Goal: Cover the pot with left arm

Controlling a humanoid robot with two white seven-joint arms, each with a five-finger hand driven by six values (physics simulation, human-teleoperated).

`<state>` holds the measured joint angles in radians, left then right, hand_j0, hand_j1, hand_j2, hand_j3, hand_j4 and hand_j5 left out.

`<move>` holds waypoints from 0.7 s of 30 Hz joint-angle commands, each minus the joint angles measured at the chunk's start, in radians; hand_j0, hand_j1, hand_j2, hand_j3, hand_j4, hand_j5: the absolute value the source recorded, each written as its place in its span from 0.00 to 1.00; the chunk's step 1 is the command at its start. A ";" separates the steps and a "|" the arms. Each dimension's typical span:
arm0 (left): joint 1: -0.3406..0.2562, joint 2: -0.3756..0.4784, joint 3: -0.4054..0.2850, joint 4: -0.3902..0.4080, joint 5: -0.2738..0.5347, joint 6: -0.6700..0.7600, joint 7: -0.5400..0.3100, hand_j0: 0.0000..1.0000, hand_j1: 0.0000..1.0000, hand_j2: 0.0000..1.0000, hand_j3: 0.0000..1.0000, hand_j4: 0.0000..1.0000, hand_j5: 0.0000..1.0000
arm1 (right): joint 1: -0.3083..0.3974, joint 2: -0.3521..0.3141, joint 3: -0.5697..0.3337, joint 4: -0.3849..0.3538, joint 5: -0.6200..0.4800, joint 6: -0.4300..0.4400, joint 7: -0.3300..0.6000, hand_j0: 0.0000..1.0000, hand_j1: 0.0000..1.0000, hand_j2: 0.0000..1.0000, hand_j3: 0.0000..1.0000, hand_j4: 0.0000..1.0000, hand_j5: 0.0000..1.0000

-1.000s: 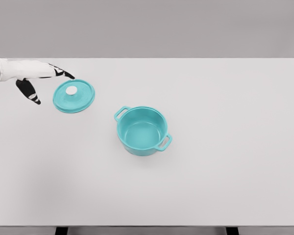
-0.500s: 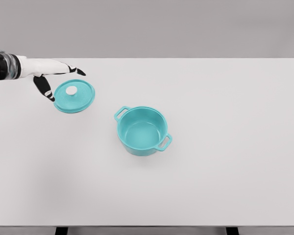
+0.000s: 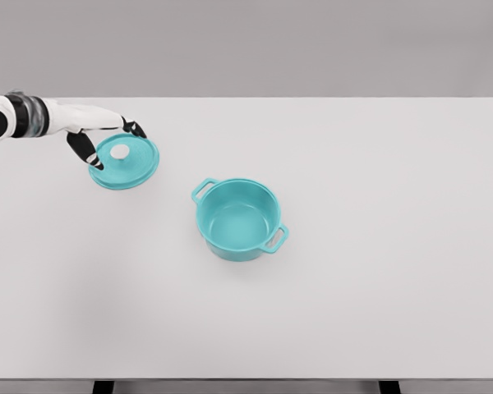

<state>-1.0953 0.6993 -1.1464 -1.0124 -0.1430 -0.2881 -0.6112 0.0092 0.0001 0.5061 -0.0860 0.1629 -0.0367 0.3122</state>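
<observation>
A teal pot with two side handles stands open near the middle of the white table. Its teal lid with a white knob lies flat on the table to the pot's upper left. My left hand reaches in from the left edge and hovers at the lid's left rim. Its black-tipped fingers are spread, the thumb low at the lid's left edge and the others over its far edge. It holds nothing. The right arm is out of view.
Only the table's far and near edges bound the scene, with a grey wall behind.
My left hand has moved right, from beside the lid to over its left rim. The lid and the pot have stayed where they were.
</observation>
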 commanded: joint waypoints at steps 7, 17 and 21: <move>0.000 -0.046 -0.003 0.069 -0.044 0.003 0.000 0.82 0.82 0.82 0.82 0.82 0.82 | 0.002 0.000 0.000 0.000 0.000 0.000 0.001 1.00 1.00 1.00 1.00 1.00 1.00; 0.002 -0.061 -0.003 0.072 -0.044 0.004 0.000 0.76 0.76 0.76 0.76 0.76 0.76 | 0.000 0.000 0.000 0.000 0.000 0.000 -0.001 1.00 1.00 1.00 1.00 1.00 1.00; 0.003 -0.063 -0.003 0.074 -0.044 0.003 0.000 0.75 0.75 0.75 0.75 0.75 0.75 | 0.000 0.000 0.000 0.000 0.000 0.000 0.001 1.00 1.00 1.00 1.00 1.00 1.00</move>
<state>-1.0922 0.6380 -1.1508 -0.9396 -0.1891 -0.2862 -0.6111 0.0092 0.0001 0.5061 -0.0860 0.1629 -0.0367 0.3123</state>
